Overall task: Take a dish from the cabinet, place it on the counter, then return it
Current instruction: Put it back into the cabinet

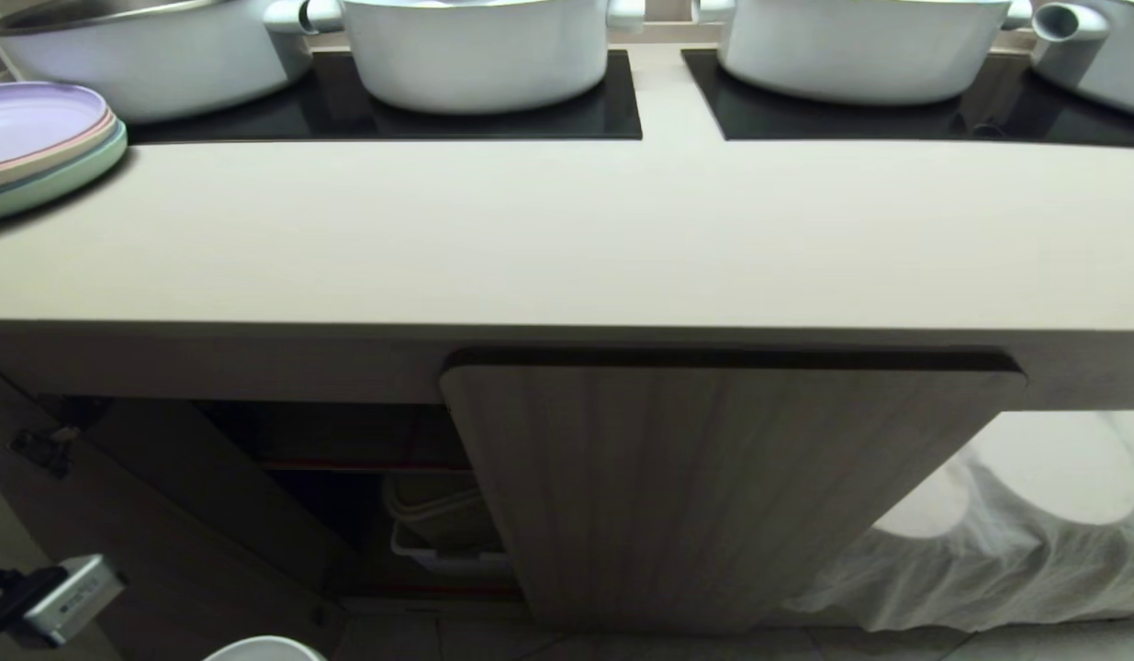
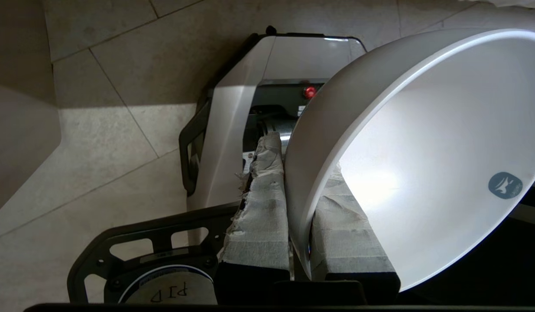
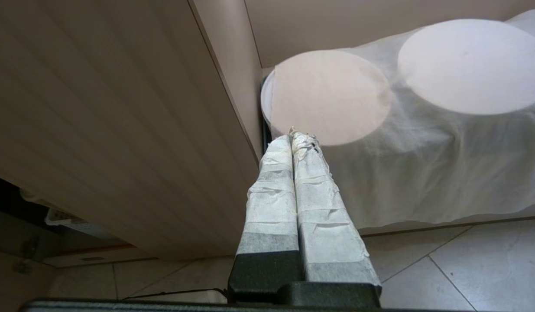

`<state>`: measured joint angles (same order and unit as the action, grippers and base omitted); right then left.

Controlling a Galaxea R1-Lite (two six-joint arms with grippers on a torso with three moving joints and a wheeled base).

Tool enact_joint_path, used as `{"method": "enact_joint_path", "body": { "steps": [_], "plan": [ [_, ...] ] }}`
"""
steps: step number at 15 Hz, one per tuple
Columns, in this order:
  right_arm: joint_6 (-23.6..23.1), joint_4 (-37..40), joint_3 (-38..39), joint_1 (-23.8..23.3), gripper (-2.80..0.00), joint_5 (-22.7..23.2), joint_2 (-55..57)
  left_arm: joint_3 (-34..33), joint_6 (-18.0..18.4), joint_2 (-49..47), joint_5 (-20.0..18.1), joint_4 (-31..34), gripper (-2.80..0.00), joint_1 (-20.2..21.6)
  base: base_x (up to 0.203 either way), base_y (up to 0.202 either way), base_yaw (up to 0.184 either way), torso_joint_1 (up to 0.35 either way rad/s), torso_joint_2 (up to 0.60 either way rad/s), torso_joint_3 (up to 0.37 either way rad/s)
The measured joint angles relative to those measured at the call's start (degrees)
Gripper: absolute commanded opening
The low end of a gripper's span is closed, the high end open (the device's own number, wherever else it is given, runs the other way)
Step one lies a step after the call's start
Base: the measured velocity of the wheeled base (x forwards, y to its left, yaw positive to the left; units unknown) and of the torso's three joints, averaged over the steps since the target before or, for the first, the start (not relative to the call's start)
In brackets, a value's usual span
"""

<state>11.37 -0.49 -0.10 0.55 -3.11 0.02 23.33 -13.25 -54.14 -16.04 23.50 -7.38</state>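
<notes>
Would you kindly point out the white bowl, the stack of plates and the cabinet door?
white bowl (image 2: pixel 423 164), left wrist view, inner wall.
stack of plates (image 1: pixel 34 138), head view, lilac top plate.
cabinet door (image 1: pixel 713 477), head view, middle of the fluted panel.

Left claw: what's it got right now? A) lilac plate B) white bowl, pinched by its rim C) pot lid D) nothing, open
B. In the left wrist view the left claw has its taped fingers closed on the wall of the white bowl, one finger outside and one inside the rim; the lilac plate still sits on the counter.
</notes>
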Motion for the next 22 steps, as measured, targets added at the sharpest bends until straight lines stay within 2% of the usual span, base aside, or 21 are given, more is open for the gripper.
{"method": "enact_joint_path", "body": {
  "steps": [15, 22],
  "plan": [
    [0.06, -0.13, 0.0, 0.02, -2.8, -0.06, -0.02, -0.07, -0.06, -0.73, 0.0, -0.04, -2.8, 0.35, 0.0, 0.0, 0.0, -0.254, 0.43, 0.189],
    [0.06, -0.02, 0.0, 0.02, -2.8, 0.0, -0.02, -0.35, -0.15, -0.74, -0.07, 0.02, -2.8, 0.35, 0.0, 0.0, 0.0, -0.037, 0.16, 0.051]
  ]
}}
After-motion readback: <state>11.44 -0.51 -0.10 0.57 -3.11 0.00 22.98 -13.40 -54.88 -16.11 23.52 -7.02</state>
